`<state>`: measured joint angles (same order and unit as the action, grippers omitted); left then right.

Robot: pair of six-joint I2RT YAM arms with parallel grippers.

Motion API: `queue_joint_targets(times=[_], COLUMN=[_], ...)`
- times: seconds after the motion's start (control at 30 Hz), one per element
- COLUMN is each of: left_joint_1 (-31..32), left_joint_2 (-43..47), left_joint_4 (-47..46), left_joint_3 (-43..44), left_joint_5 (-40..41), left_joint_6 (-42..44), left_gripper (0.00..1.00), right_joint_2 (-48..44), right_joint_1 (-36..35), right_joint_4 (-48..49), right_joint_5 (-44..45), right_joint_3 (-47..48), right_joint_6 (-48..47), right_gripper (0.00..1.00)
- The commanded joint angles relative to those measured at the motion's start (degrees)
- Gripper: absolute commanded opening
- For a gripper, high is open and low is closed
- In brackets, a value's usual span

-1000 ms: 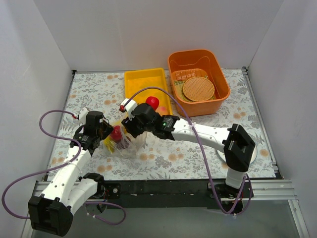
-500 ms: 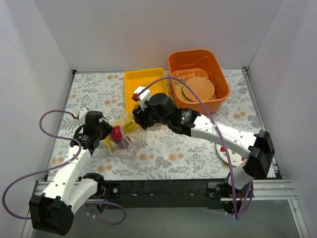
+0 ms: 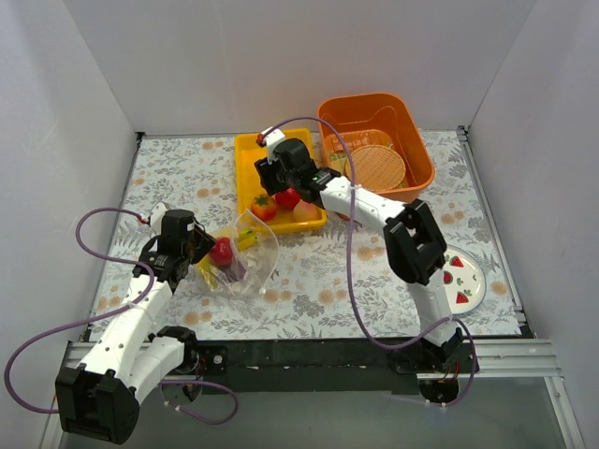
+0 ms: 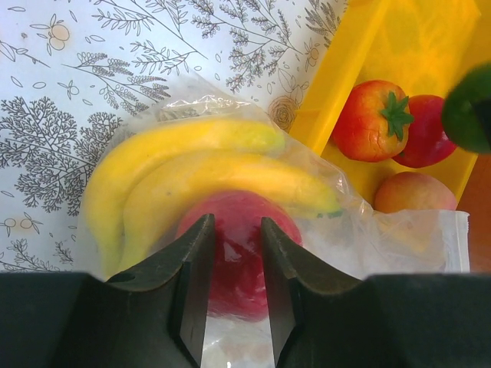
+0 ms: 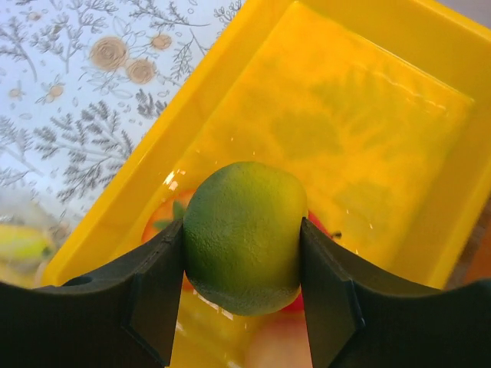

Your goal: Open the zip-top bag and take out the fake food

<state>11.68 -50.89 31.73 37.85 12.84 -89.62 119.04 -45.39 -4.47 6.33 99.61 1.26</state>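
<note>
Lime light, hard, glossy: right fingers clamped across middle, above tray. Bag thin, limp, slippery; left fingers narrowly apart at left end, grip unclear

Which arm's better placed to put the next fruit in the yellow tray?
Right. The right gripper holds a green fruit over the tray; the left gripper is at the bag, its fingers apart.

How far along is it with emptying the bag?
Partway: zip-top bag looks open, three pieces lie in the yellow tray. In hand: right gripper holds a lime over the tray; left gripper's fingers are apart at the bag. Left: bananas and a red fruit, at least, inside the bag.
</note>
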Motion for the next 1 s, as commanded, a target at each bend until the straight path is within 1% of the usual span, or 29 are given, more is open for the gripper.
queue_joint_targets(times=[0.0, 0.03, 0.07, 0.1, 0.13, 0.2, 0.23, 0.27, 0.33, 0.4, 0.47, 0.5, 0.53, 0.57, 0.6, 0.63, 0.67, 0.7, 0.77, 0.8, 0.83, 0.87, 0.9, 0.93, 0.97], left_joint_1=[-0.34, -0.34, -0.34, -0.34, -0.34, -0.35, -0.34, -0.34, -0.34, -0.34, -0.34, -0.43, -0.43, -0.43, -0.35, -0.43, -0.35, -0.34, -0.34, -0.34, -0.34, -0.34, -0.43, -0.35, -0.34], left_joint_2=[0.53, 0.53, 0.53, 0.53, 0.45, 0.53, 0.53, 0.62, 0.53, 0.53, 0.8, 0.97, 1.15, 1.5, 1.67, 1.68, 1.94, 2.03, 2.46, 2.73, 2.9, 3.25, 4.04, 4.4, 4.83], left_joint_4=[0.53, 0.53, 0.53, 0.44, 0.53, 0.53, 0.44, 0.36, 0.09, 0.18, 0.44, 0.44, 0.7, 0.88, 1.06, 1.49, 1.67, 2.28, 2.99, 3.77, 4.39, 5.01, 6.14, 6.42, 6.59], left_joint_3=[-0.05, 0.03, 0.21, 0.3, 0.39, 0.39, 0.3, 0.3, 0.21, 0.47, 0.48, 0.48, 0.48, 0.48, 0.48, 0.39, 0.3, 0.3, 0.21, 0.21, 0.21, 0.47, 0.56, 0.48, 0.39], left_joint_5=[-0.45, -0.45, -0.27, -0.27, -0.27, -0.18, -0.18, -0.45, -0.8, -1.15, -1.24, -1.41, -1.24, -1.24, -1.07, -1.06, -0.8, -0.63, -0.01, 0.25, 1.04, 1.48, 2.09, 2.71, 3.15], left_joint_6=[1.73, 1.65, 1.73, 2.08, 2.17, 2.26, 2.35, 2.35, 2.26, 2.0, 1.73, 1.56, 1.56, 1.38, 1.3, 1.21, 0.86, 0.59, -0.45, -0.81, -1.6, -2.22, -3.53, -4.15, -4.59], left_gripper=[0.31, 0.31, 0.31, 0.32, 0.33, 0.34, 0.34, 0.34, 0.34, 0.34, 0.34, 0.34, 0.34, 0.34, 0.34, 0.34, 0.33, 0.33, 0.33, 0.33, 0.33, 0.33, 0.33, 0.33, 0.33], right_joint_2=[7.05, 8.47, 9.79, 12.15, 12.87, 13.41, 12.97, 12.53, 11.04, 8.24, 4.99, 0.1, -2.56, -5.46, -10.8, -13.55, -16.19, -20.82, -24.54, -27.26, -28.24, -29.21, -30.26, -30.45, -30.28], right_joint_1=[-0.41, -0.41, -0.41, -0.23, -0.14, 0.12, 0.12, 0.04, 0.04, 0.12, 0.12, 0.12, 0.12, 0.12, 0.04, 0.03, -0.14, -0.58, -1.02, -1.46, -1.81, -2.25, -3.82, -4.79, -5.84], right_joint_4=[4.57, 4.38, 2.29, -0.34, -1.41, -2.65, -2.74, -2.65, -4.13, -6.15, -8.26, -8.27, -8.19, -7.66, -7.4, -7.05, -6.26, -4.77, -3.1, -0.39, 1.11, 3.13, 3.93, 7.25, 7.19], right_joint_5=[1.14, 1.75, 2.89, 2.81, 2.73, 1.94, 1.76, 1.5, 1.58, 1.67, 0.54, 0.09, -0.52, -2.27, -3.07, -5.6, -6.06, -8.24, -12.99, -15.01, -18.6, -20.11, -21.08, -21.09, -20.05], right_joint_3=[12.87, 14.98, 16.74, 20.41, 21.75, 22.55, 22.12, 21.42, 20.89, 20.62, 17.56, 14.76, 11.86, 5.31, 2.2, -0.88, -7.96, -10.99, -19.67, -22.42, -24.71, -26.64, -29.97, -30.7, -30.97], right_joint_6=[0.5, 0.68, 0.85, 1.03, 1.64, 2.26, 2.52, 2.61, 3.05, 3.75, 5.59, 6.56, 7.7, 9.88, 11.21, 12.7, 13.94, 16.82, 20.08, 24.28, 26.15, 28.17, 29.58, 31.16, 31.44], right_gripper=[0.46, 0.54, 0.6, 0.65, 0.74, 0.82, 0.89, 0.91, 0.93, 0.91, 0.79, 0.75, 0.66, 0.61, 0.58, 0.53, 0.52, 0.52, 0.5, 0.49, 0.47, 0.46, 0.47, 0.47, 0.46])
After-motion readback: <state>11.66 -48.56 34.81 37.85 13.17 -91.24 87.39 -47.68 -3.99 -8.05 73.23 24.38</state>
